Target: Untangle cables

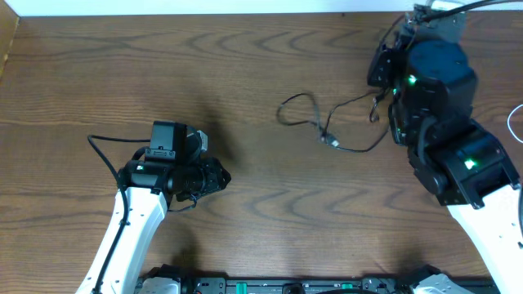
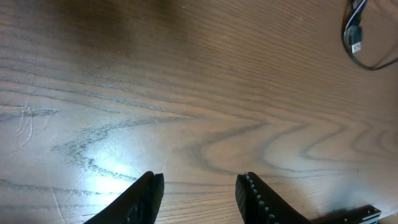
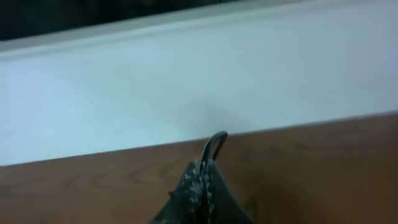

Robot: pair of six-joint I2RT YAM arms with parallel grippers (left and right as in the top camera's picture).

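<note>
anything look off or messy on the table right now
Only the black cable: it lies in loose loops right of centre, with one stretch pinched in the shut right gripper. No spill or damage shows.

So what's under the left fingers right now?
Bare wooden table, seen between the open left fingers. The cable lies far off, upper right. The strip directly beneath each finger is covered.

my pincer [image 2: 200,182] hangs over the wooden table [image 2: 205,93], its two dark fingers [image 2: 144,198] parted at the bottom edge, with bare grain showing between them. a bright patch of glare [image 2: 106,165] lies on the wood close beside one finger. well apart from me, in the top right corner, a thin black cable [image 2: 372,68] curves on the table, its small plug [image 2: 356,46] lying inside the bend.
</note>
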